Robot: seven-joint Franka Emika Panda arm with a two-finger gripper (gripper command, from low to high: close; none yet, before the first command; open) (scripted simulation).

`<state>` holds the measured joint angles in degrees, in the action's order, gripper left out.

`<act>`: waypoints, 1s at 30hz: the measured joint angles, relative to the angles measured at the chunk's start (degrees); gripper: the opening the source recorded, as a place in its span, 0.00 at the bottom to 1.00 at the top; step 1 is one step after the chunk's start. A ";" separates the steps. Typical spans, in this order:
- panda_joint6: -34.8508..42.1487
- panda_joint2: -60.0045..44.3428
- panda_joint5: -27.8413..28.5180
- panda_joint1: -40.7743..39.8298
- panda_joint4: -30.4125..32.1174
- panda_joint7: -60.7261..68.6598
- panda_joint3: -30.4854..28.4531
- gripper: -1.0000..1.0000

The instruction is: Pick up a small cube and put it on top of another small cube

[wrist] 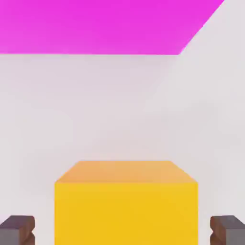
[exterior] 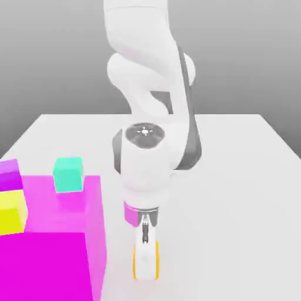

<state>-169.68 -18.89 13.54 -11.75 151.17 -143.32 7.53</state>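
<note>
Your end effector is down at the surface, fingers flanking the small cube; grasp cannot be confirmed.

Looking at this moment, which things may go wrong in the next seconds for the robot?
1. In the hand view the fingertips stand apart from the orange-yellow cube, one on each side; lifting before they close would leave it on the table.
2. The big magenta block stands close beside the gripper; a low sideways move toward the teal cube might hit it.
</note>
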 joint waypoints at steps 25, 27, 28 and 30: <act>34.80 12.85 -11.45 -7.92 -24.13 29.21 6.62 0.00; 39.49 13.52 -11.87 -9.40 -28.01 29.22 5.39 0.00; 41.95 13.94 -12.07 -10.94 -29.89 28.65 4.58 0.00; 46.90 14.84 -12.46 -13.53 -33.59 27.15 3.23 0.00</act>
<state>-122.79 -4.05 1.08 -25.29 117.57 -116.17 10.76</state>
